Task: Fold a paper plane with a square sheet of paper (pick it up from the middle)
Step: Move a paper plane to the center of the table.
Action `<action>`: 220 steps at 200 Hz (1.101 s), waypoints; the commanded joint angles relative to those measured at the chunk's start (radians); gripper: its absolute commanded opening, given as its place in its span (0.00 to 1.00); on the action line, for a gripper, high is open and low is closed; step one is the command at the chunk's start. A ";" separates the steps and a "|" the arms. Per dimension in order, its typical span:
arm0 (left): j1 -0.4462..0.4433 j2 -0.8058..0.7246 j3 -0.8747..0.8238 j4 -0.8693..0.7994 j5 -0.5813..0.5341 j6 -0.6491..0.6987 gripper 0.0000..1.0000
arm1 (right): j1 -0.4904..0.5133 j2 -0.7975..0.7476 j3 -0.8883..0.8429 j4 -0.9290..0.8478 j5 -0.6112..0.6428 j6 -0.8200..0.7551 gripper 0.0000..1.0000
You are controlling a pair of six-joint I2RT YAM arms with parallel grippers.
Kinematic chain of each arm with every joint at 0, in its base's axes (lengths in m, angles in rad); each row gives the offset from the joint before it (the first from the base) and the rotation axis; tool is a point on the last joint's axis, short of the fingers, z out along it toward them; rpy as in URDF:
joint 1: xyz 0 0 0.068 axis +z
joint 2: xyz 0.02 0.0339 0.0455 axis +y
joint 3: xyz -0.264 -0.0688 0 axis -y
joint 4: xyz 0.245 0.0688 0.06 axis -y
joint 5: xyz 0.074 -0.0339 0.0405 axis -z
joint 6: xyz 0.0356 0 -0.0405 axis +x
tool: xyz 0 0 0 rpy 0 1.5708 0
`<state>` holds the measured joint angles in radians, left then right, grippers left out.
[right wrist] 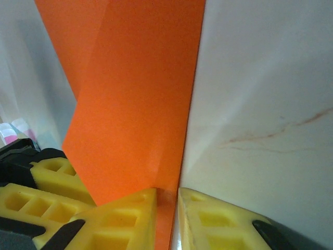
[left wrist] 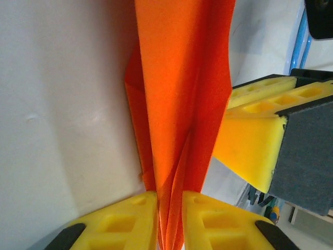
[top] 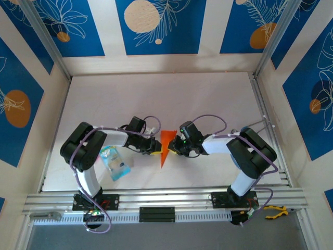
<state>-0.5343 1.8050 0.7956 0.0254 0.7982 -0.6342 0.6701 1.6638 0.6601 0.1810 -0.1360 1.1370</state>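
Working on one orange paper plane (top: 166, 140) from both sides

There are no words to read here; the print on the small blue and clear packet (top: 115, 162) is too small to make out.

Count them: one paper plane; one packet; two arms; two claws, each with two yellow fingers; one tool with yellow handles (top: 274, 211) lying on the metal rail (top: 171, 199) by the right arm's base.

The left claw (top: 157, 151) is almost pressed together; its yellow fingers (left wrist: 125, 224) pinch the folded layers of the plane, with only the thin paper between them. The right claw (top: 175, 148) is almost pressed together too; its yellow fingers (right wrist: 130, 213) are slightly apart at the plane's other edge. The two claws face each other with the plane between them, and their fingers are just beside each other.

The plane is about halfway between the left and right edges of the tabletop (top: 156, 99), closer to the near edge than the far edge; its wide end points to the far edge and its sharp tip points to the near edge. I cannot tell if it touches the tabletop.

The packet lies flat near the near left corner, just beside the left arm and well apart from the plane.
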 commanded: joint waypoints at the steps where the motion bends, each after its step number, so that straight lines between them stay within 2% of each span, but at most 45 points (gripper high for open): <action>1: 0.004 0.022 0.000 0.042 0.046 -0.018 0.20 | 0.010 0.021 -0.003 0.040 -0.034 0.018 0.18; 60: 0.004 0.018 -0.016 0.090 0.056 -0.047 0.16 | 0.004 0.014 -0.020 0.058 -0.039 0.028 0.18; 120: 0.004 -0.074 0.011 -0.037 -0.063 0.017 0.12 | 0.000 -0.066 -0.032 0.007 0.001 0.025 0.21; 166: -0.010 -0.117 0.065 -0.186 -0.168 0.087 0.11 | 0.003 -0.127 -0.019 -0.010 0.002 -0.001 0.28; 189: -0.019 -0.123 0.073 -0.205 -0.189 0.094 0.12 | 0.008 -0.126 0.004 0.002 -0.009 -0.007 0.37; 220: -0.029 -0.121 0.079 -0.211 -0.198 0.091 0.11 | 0.021 -0.077 0.059 -0.006 -0.027 -0.017 0.41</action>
<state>-0.5514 1.7081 0.8501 -0.1364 0.6262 -0.5667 0.6769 1.5543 0.6640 0.1879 -0.1394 1.1416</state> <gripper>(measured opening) 0.115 0.400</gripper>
